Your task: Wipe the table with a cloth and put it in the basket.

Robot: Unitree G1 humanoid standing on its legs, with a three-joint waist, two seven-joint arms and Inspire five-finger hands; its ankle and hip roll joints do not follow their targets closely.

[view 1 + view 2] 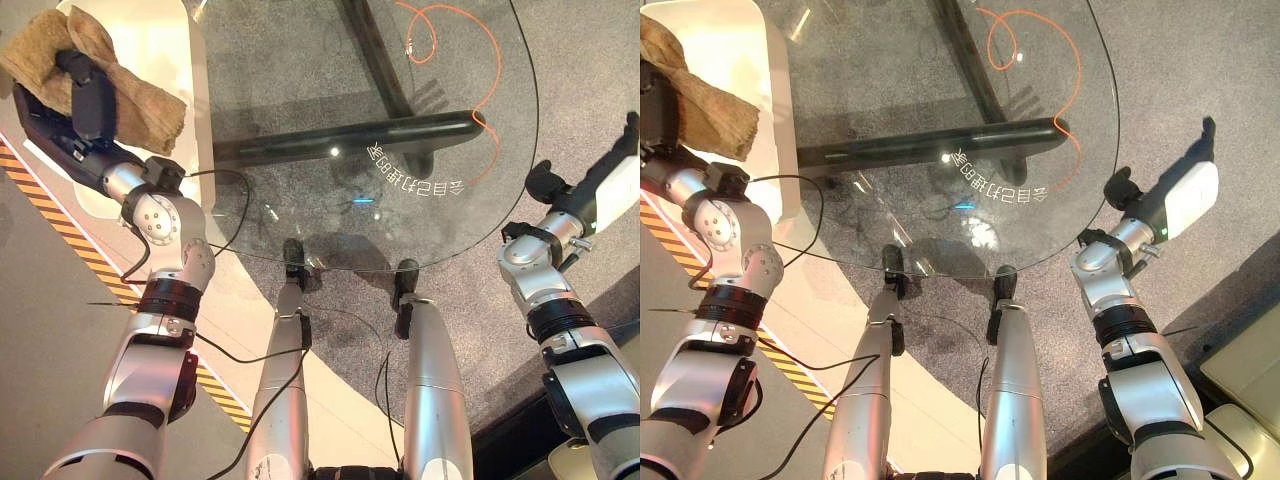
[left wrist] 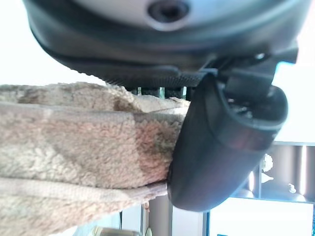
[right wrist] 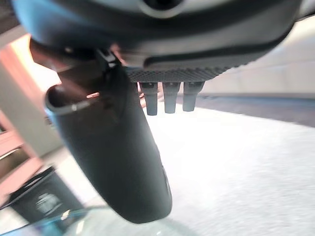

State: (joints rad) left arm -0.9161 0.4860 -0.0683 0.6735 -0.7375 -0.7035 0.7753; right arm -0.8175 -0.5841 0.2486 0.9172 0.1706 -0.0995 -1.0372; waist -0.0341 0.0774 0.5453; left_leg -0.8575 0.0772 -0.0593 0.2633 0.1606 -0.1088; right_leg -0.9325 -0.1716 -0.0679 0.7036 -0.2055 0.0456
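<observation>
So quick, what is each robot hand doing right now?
Left robot hand: closed on the brown cloth, held off the left side of the glass table.
Right robot hand: open, holding nothing, beside the table's right edge.

Bright overhead glare on glass table point(image 1: 300, 90), blurred wrist views.

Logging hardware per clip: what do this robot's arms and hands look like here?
Both arms are silver-grey metal segments joined by black bands and rounded joints. The left hand is dark, with a blocky black palm and thick rounded thumb. The right hand is dark too, with a white cover on its back. Its thumb is smooth and black, its fingers short dark stubs.
</observation>
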